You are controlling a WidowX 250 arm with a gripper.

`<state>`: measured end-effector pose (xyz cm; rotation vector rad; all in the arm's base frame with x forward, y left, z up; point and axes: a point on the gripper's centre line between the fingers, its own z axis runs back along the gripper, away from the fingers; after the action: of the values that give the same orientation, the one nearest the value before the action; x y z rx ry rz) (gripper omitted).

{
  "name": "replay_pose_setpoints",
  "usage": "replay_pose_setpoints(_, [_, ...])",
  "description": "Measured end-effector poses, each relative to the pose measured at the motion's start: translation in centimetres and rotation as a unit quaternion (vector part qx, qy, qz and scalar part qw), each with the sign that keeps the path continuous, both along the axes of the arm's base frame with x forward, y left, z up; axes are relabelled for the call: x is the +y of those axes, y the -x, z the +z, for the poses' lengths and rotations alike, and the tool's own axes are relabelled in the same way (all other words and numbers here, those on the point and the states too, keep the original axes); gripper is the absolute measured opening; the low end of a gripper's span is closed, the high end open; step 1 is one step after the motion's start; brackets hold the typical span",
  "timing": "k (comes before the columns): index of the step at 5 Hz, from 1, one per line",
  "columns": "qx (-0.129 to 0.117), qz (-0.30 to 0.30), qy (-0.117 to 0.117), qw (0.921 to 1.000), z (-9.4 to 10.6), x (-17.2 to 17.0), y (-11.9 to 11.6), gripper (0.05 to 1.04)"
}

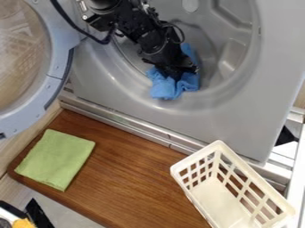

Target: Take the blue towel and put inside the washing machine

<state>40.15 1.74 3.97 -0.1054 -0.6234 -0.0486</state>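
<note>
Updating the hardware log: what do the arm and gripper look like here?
Arm: black, chunky segmented housings. Thick black cable sweeps in a bend at upper left; thinner black wire loops beside the lower arm. Small pale marking near the top edge, too small to read. Gripper: black too, finer shape mostly lost in dark.
</note>
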Motion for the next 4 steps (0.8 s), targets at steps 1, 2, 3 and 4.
replay_pose_setpoints(1, [0.014, -0.003, -0.015, 0.9998, -0.35, -0.11, -0.61, 0.331])
replay_pose_setpoints(2, [0.014, -0.004, -0.014, 0.9998, -0.36, -0.32, -0.60, 0.603])
replay_pose_setpoints(3, [0.017, -0.004, -0.014, 0.9997, -0.53, -0.50, -0.44, 0.862])
replay_pose_setpoints(4, [0.018, -0.006, -0.012, 0.9997, -0.48, -0.60, -0.10, 0.995])
